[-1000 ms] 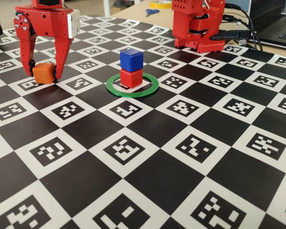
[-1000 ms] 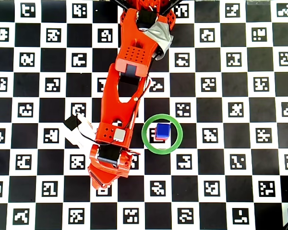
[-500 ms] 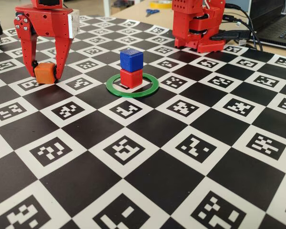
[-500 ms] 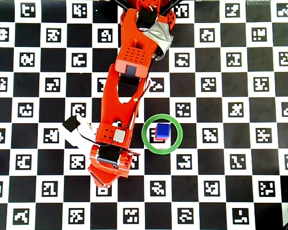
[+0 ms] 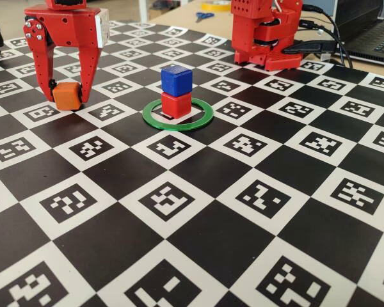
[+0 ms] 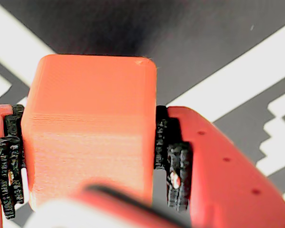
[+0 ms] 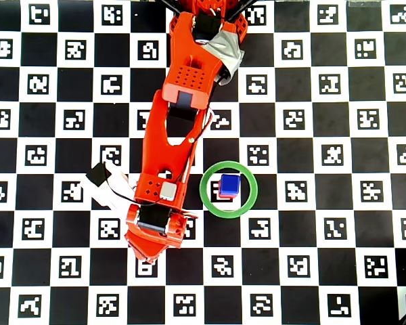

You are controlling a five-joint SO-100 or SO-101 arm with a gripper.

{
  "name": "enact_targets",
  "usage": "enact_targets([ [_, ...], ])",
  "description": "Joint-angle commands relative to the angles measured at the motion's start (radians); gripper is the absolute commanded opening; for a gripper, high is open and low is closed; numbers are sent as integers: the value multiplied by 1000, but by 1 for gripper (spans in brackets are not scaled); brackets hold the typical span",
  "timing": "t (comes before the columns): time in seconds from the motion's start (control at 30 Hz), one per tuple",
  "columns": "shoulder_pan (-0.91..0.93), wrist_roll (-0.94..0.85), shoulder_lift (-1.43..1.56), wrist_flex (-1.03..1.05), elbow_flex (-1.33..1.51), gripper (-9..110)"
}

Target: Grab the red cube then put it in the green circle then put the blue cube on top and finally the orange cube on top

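Orange cube (image 5: 66,95) clamped between both fingertips of gripper (image 5: 66,94), jaws closed to cube width. Wrist view confirms: black ribbed pads (image 6: 173,164) pressed on two opposite side faces of the cube, grip roughly centred, no visible gap either side. Cube at or barely above the checkerboard mat (image 5: 198,192); contact with the mat not resolvable from the fixed view.

Landmark: green circle (image 5: 178,115). Red cube (image 5: 176,104) inside the ring, blue cube (image 5: 176,79) stacked on it, turned slightly against the red one beneath. Orange cube well left of the ring in the fixed view, slightly farther from that camera. In the overhead view the cube is hidden under the arm; gripper sits left of and below the ring there.

Step in hand, judged: lift and carry the orange cube to the stack. Notes for doing it well:
- Raise straight up until the cube's underside clears the blue top, only then translate toward the ring; a low approach would likely knock the stack.
- Centre over the blue cube, match its slight rotation if possible.
- Lower until faces meet, then release slowly; withdraw upward, not sideways.
- Orange cube looks about the same size as the blue one, so little overhang expected; off-centre placement risks tipping.

Orientation: cube, so no real long axis. Held square, top face level, gripped faces parallel to the fingers.
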Motion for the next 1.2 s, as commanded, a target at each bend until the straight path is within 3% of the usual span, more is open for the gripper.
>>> enact_targets([
  [0.0, 18, -11, 198, 14, -25, 11],
  [0.4, 9, -89, 367, 107, -5, 11],
  [1.17, -187, -227, 810, 192, 440, 10],
])
